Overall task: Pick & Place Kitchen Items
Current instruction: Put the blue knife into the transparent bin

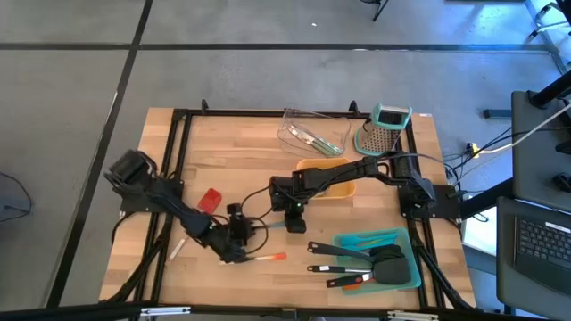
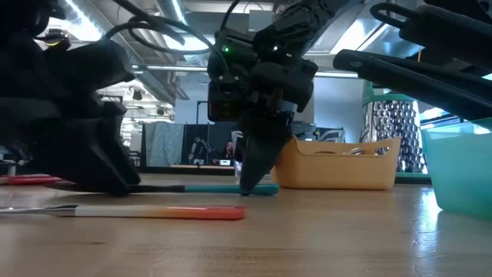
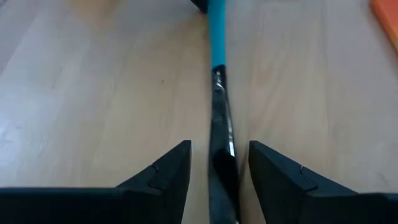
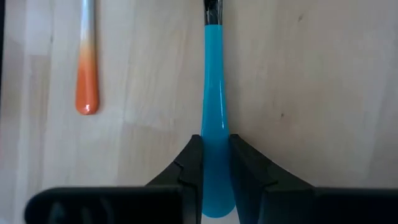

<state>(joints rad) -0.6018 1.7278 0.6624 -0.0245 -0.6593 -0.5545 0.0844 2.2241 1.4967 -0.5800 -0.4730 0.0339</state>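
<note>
A utensil with a teal handle (image 4: 214, 81) and a black shaft (image 3: 219, 124) lies level along the wood table (image 1: 375, 192) between my two grippers. My right gripper (image 4: 216, 162) is shut on its teal end (image 1: 278, 226). My left gripper (image 3: 221, 168) is open, one finger on each side of the black shaft with a gap showing on both sides. In the high view the left gripper (image 1: 239, 234) is at the table's near middle, and the right gripper (image 1: 293, 221) is just right of it. My right gripper pinches the teal handle near its free end (image 4: 216, 140) between its two fingers. The fingers (image 2: 250, 173) slant down from above. The handle runs straight out from between them and stays level, low along the table top (image 2: 223, 188).
An orange-and-white utensil (image 1: 263, 258) lies just nearer than the grippers, and a red tool (image 1: 210, 200) lies to the left. An orange tray (image 1: 332, 183), a teal tray (image 1: 406, 267) holding black spatulas, a clear tray (image 1: 312, 134) and a grater (image 1: 384, 129) stand to the right and far side.
</note>
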